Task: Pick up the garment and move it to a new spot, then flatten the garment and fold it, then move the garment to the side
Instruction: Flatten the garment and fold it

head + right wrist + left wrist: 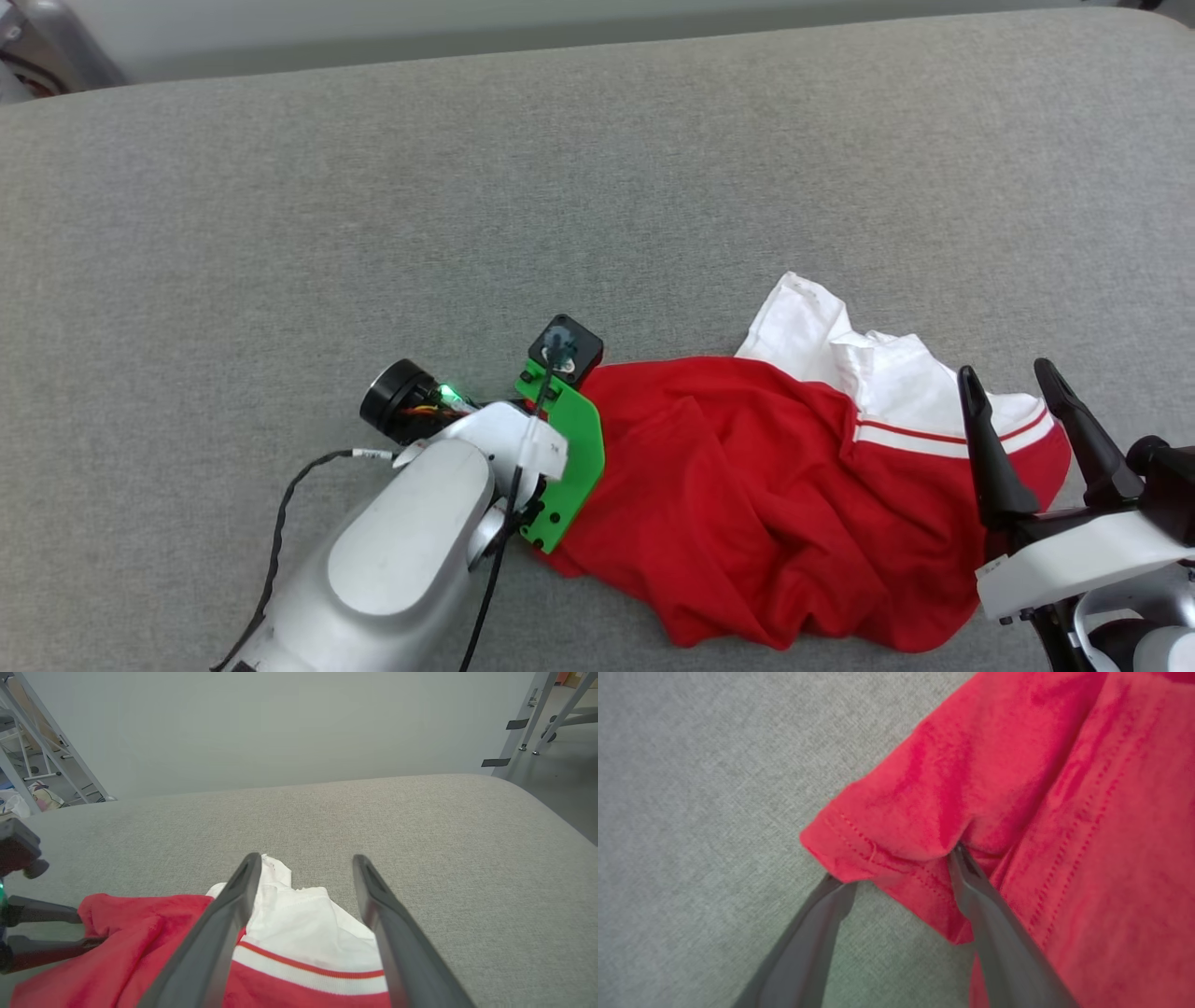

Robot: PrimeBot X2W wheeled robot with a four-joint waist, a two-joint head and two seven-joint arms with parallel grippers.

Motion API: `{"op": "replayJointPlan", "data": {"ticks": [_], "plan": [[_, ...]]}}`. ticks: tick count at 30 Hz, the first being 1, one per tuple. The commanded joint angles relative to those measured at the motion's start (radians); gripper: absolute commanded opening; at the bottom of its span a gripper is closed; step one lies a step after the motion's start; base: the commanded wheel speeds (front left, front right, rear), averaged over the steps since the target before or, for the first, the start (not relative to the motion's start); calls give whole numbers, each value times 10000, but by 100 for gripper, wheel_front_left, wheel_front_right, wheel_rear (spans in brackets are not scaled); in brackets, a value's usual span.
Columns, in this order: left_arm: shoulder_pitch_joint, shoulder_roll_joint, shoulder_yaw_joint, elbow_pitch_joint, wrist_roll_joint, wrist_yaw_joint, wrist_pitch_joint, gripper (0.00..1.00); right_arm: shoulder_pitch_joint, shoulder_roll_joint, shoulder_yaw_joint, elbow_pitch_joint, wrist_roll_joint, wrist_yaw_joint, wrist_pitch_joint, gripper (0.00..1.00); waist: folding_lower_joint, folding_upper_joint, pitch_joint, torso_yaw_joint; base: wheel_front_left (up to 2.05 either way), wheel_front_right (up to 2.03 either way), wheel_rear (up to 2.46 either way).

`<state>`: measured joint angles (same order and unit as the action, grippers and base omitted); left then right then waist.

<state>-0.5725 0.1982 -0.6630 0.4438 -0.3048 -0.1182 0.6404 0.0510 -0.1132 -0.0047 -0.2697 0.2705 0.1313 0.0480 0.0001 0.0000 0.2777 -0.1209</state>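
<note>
Straddling a stitched red hem corner, the left gripper (900, 868) has its fingers spread, unclenched. The garment (747, 467), soft crumpled red jersey with a white, red-striped sleeve, lies bunched at the near right of the grey woven surface (373, 187). Above that sleeve the right gripper (1006, 371) hovers, fingers parted, empty.

1. No word, number or brand could be read in any view.
2. A small white tag (373, 455) sat on the black cable (280, 523) at the lower left of the head view; any print on it was too small to read.
3. The shirt (747, 485), at the lower right, lay crumpled with plain red and white cloth facing up.
</note>
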Motion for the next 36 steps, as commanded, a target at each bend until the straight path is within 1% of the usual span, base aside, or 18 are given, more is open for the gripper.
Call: {"op": "replayJointPlan", "data": {"ticks": [1,2,4,5,7,10,15,19,22,25,27,29,33,36], "plan": [[362,128,-432,445,-103,-95,345,4,-192,19,13,47,40,-6,-78,100,-1,0,80,-109,0,0,0],[301,198,-596,387,-177,-106,343,0,-199,41,16,77,62,-6,-75,100,-1,0,70,-106,0,0,0],[160,356,-763,243,-236,-115,109,0,-217,76,-6,124,120,-6,-108,100,-1,0,35,-69,0,0,0],[23,507,-668,84,-255,-115,-357,0,-202,109,-68,174,153,-6,-109,100,-1,0,-49,24,0,0,0],[-91,676,-418,-143,-201,81,-918,0,-177,141,-129,200,174,-6,-111,100,-1,0,-156,147,0,0,0],[-71,1039,8,-622,-117,526,-1629,0,-122,169,-165,244,185,-6,-77,100,-1,0,-409,355,0,0,0],[625,1745,617,-1754,-205,1217,-2114,0,54,235,-265,305,158,-6,34,100,-1,0,-907,706,0,0,0],[2130,2316,1173,-3012,-637,1993,-2043,0,284,320,-331,284,119,-6,156,100,-1,0,-1306,912,0,0,0],[3513,2570,1551,-3827,-1075,2633,-1918,0,443,367,-419,263,107,-6,211,100,-1,0,-1464,1043,0,0,0],[5053,2608,1902,-4372,-1626,3277,-1926,0,606,417,-488,236,82,-6,276,100,-1,0,-1643,1204,0,0,0],[5879,2491,2039,-4485,-1968,3574,-2000,0,689,448,-522,187,68,-6,337,100,-1,0,-1719,1309,0,0,0],[6528,2304,2129,-4411,-2278,3783,-2118,0,748,469,-520,153,43,-6,413,100,-1,0,-1823,1392,0,0,0],[7421,1844,2315,-3825,-2891,3998,-2410,0,820,506,-484,46,-24,-6,570,100,-1,0,-2007,1473,0,0,0],[7578,1563,2374,-3480,-3065,3951,-2823,0,874,524,-508,-42,-62,-6,640,100,-1,0,-2077,1531,0,0,0]]}}
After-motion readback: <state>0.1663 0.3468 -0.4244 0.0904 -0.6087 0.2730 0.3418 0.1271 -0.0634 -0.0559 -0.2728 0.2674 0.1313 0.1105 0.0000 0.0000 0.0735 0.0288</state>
